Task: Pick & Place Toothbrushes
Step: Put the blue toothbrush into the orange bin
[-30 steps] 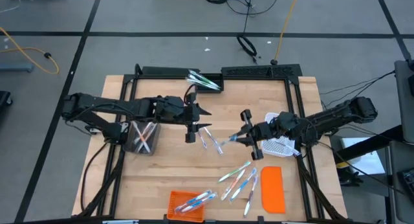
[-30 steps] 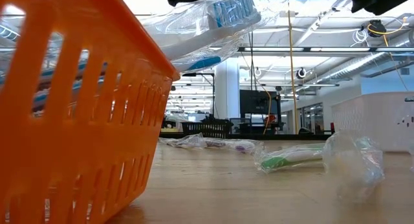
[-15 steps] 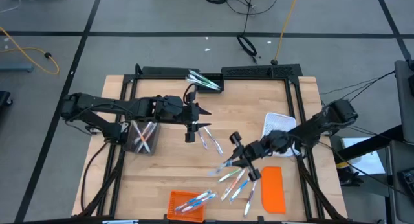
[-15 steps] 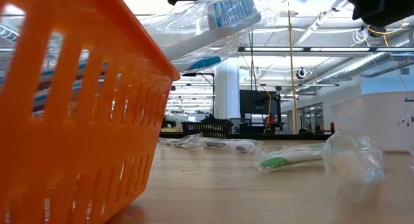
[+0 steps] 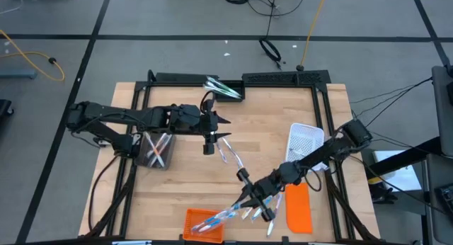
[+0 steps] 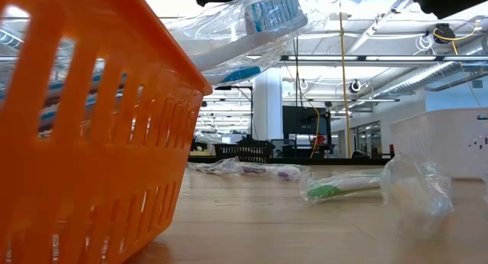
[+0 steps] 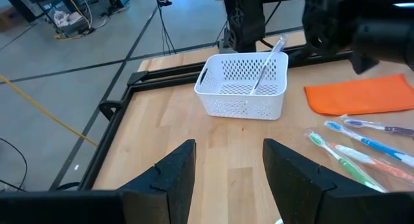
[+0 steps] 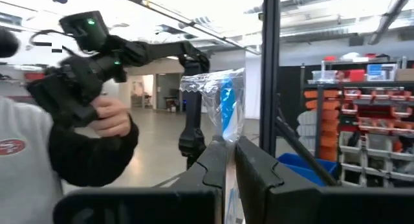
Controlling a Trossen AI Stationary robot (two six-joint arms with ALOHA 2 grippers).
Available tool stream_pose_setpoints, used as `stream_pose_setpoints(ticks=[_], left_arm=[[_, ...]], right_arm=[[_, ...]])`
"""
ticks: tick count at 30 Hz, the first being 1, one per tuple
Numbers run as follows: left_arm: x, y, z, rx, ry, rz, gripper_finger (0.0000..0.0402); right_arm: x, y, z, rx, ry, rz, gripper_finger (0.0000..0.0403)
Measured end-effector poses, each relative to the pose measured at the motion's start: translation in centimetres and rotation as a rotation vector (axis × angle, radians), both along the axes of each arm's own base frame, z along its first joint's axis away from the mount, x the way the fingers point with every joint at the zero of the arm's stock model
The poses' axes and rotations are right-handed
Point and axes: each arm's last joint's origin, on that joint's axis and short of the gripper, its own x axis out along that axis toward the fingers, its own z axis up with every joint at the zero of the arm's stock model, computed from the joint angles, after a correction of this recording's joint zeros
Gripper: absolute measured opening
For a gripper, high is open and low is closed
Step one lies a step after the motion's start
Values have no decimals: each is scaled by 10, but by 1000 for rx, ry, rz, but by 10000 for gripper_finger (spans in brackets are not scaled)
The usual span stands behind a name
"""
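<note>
**Wrapped toothbrush held over orange basket, front edge of desk**

Item: one toothbrush (image 8: 223,111) in clear wrapping, blue accent, pinched upright between the clenched fingers of the right gripper (image 5: 249,200), above the rim of the orange basket (image 5: 203,224) at the desk's front edge. The basket already holds several wrapped toothbrushes.

Loose stock: a cluster of toothbrushes (image 5: 263,204) lies on the wood just beside the basket, toward the right front corner; two or three more (image 5: 228,151) lie near the desk's middle; a green-accented bundle (image 5: 221,88) rests at the back edge.

Containers: a clear bin (image 5: 156,149) at the left edge with toothbrushes inside; a white mesh basket (image 7: 245,85) at the right edge with one toothbrush leaning in it.

Other: a flat orange mat (image 5: 298,206) lies near the right front corner, beside the loose cluster.

Left gripper (image 5: 208,141): over mid-desk, fingers spread apart, holding nothing.

Markings: no legible writing on any item.

Background: a person's hand gripping a dark control arm appears beyond the desk.
</note>
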Motion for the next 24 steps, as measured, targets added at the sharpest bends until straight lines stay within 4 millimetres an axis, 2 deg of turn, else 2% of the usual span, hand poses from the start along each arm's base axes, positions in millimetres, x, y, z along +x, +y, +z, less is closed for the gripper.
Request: stream_pose_setpoints(ticks=[8, 14, 19, 24], left_arm=[[0, -1, -1, -20, 8, -24, 182], [-2, -6, -4, -65, 35, -20, 182], [-2, -12, -5, -93, 46, -25, 182], [-3, -17, -6, -99, 54, -38, 182]], right_arm=[[22, 22, -21, -20, 31, -34, 8], [45, 37, -35, -17, 32, -53, 8], [62, 46, -47, -23, 34, -52, 8], [71, 51, -56, -27, 40, -52, 11]])
